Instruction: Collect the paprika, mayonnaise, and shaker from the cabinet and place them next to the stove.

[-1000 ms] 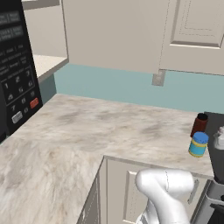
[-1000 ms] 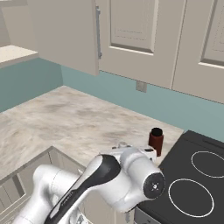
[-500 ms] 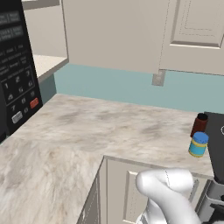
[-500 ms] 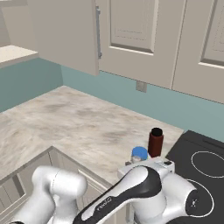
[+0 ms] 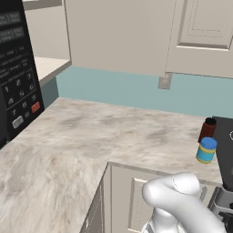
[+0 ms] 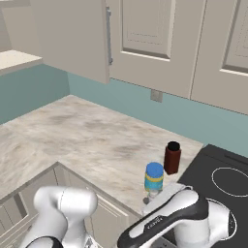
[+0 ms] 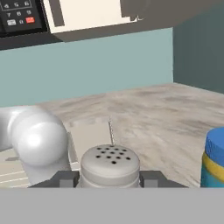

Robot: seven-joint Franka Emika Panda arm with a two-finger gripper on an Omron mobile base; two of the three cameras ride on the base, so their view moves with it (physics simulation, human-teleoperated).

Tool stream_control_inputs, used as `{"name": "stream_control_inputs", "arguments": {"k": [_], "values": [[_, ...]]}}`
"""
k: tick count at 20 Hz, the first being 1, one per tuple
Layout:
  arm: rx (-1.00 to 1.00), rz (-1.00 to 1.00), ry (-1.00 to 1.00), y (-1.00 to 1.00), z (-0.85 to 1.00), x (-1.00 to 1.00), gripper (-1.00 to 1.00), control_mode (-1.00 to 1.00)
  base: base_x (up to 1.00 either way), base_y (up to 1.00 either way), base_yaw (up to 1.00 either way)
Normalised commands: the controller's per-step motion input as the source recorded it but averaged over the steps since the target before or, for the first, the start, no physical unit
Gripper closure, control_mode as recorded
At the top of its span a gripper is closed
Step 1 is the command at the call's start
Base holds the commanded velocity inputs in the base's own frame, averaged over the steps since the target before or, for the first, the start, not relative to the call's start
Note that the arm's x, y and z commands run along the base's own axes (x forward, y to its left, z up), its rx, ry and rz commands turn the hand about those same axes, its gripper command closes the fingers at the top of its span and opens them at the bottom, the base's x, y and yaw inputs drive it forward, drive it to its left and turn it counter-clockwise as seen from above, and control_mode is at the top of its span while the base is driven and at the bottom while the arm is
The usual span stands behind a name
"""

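No legible text is present on any container. The microwave (image 5: 18, 77) carries a keypad with light markings on its buttons; some of these can be read as digits, and one button is red with no discernible legend. The robot arm (image 6: 160, 224) bears a short dark-band inscription in pale lettering, too small to decipher. The mayonnaise (image 6: 154, 177) shows plain colour bands only, no brand name.

Mayonnaise (image 6: 154, 177) on the counter (image 6: 87, 140) just before the paprika (image 6: 172, 158), stove (image 6: 220, 181) to their right.
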Motion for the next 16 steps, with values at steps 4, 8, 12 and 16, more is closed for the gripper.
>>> {"name": "stream_control_inputs", "arguments": {"k": [4,8,12,16], "values": [[0.03,0.25,0.0,0.03,-0.46,0.02,1.0,-1.0,0.0,0.0,0.0],[0.0,0.09,0.0,0.17,-0.34,0.11,1.0,-1.0,0.0,0.0,0.0],[0.0,0.0,0.0,0.25,-0.36,0.23,1.0,-1.0,0.0,0.0,0.0],[0.01,-0.01,-0.01,0.22,-0.41,0.31,1.0,-1.0,0.0,0.0,0.0]]}}
